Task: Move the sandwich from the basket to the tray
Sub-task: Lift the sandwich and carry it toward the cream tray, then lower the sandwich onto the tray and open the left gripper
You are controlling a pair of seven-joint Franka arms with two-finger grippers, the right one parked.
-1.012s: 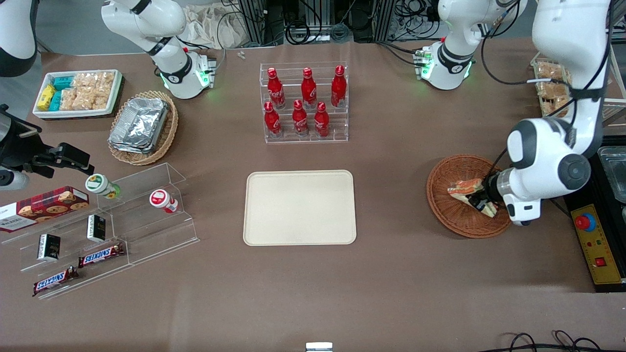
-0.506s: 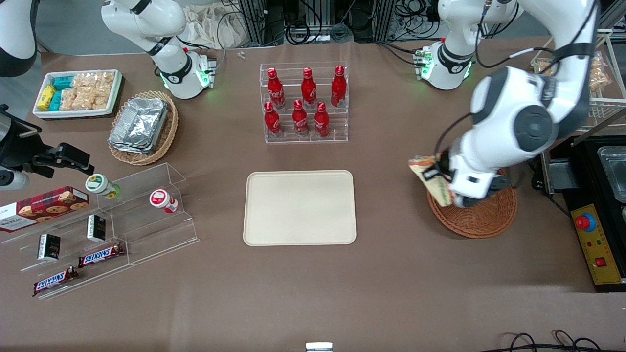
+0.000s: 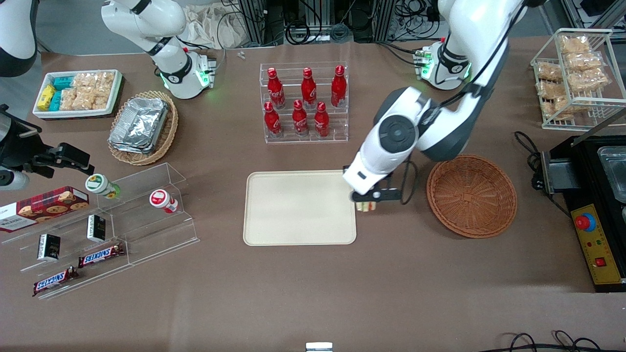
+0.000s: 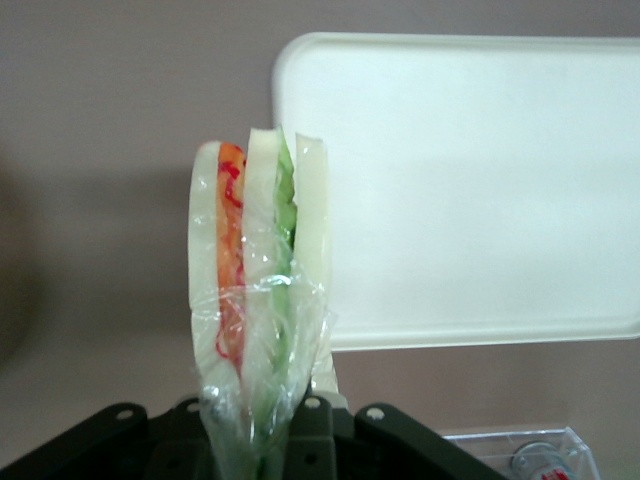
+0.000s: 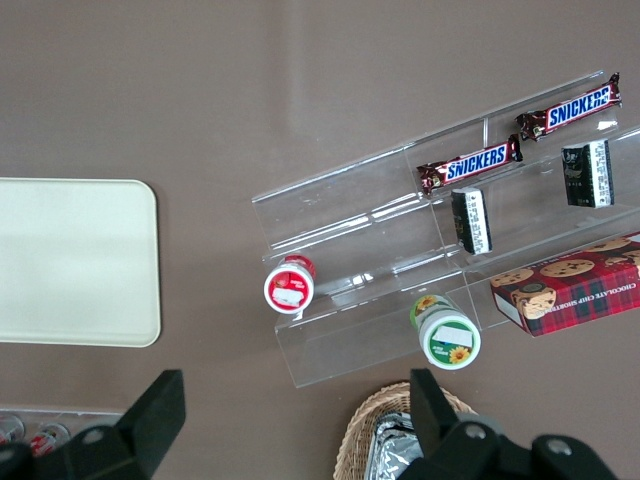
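Hand (image 3: 368, 201) above bench (image 3: 313, 288), between tray (image 3: 298, 208) and basket (image 3: 472, 195), just over tray edge nearest basket. Sandwich (image 4: 262, 290) clamped in hand, upright, wrapped; tray beneath and just beside it. Basket near hand, toward working arm's end. Bottle rack (image 3: 304, 102) farther from front camera than hand. Clear stepped stand (image 3: 112, 230) well apart from hand, toward parked arm's end.

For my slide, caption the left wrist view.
End effector grips the wrapped sandwich beside the cream tray.
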